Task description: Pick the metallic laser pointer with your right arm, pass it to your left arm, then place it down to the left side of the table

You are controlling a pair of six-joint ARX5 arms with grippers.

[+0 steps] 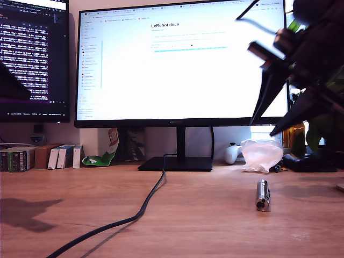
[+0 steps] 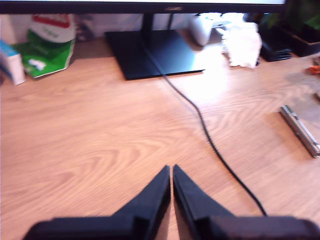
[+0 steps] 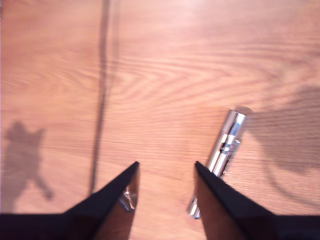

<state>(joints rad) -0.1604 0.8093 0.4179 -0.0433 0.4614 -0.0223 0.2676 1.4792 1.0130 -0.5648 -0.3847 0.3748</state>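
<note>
The metallic laser pointer lies flat on the light-brown table, toward the exterior view's right, with its dark round end facing the camera. My second gripper hovers open above the table. The pointer lies partly beneath one of its fingers, which covers part of the pointer's middle. In the exterior view this gripper hangs high at the upper right, well above the pointer. My first gripper is shut and empty over bare wood, and the pointer lies far off to its side.
A black cable runs from the monitor stand toward the table's front edge. Behind the pointer sit a white plastic bag and a white controller. Small boxes and a green packet line the back at the exterior view's left.
</note>
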